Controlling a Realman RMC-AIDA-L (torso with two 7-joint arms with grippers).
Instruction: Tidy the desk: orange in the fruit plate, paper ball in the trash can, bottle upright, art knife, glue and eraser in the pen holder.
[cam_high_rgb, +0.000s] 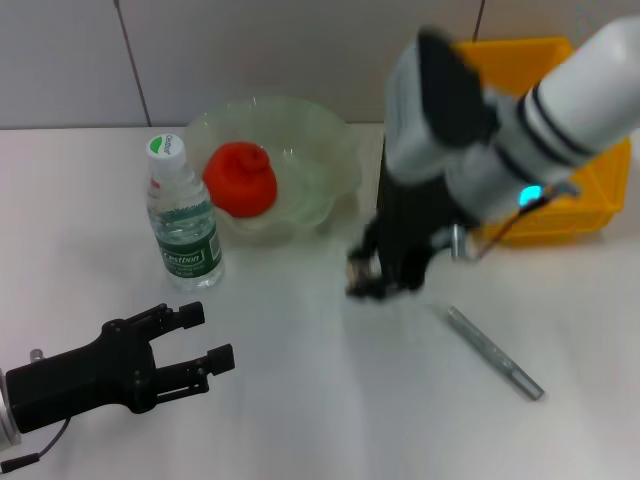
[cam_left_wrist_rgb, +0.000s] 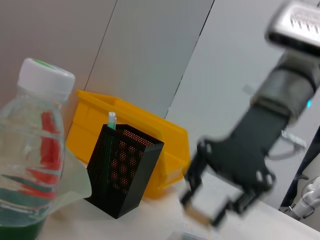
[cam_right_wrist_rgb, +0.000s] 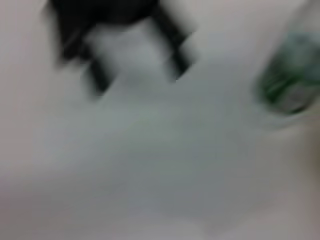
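Left hand (cam_high_rgb: 205, 345) open, bottle (cam_high_rgb: 183, 215) beyond

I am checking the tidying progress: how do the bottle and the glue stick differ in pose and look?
The bottle stands upright beside the fruit plate; the glue stick lies flat on the desk. The bottle is clear with a green label; the glue stick is thin and silver-grey. Neither is held by a gripper.

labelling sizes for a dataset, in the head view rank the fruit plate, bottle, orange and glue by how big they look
1. fruit plate
2. bottle
3. orange
4. glue
Bottle and orange look close; the bottle is taller, the orange wider, so that order is unsure.
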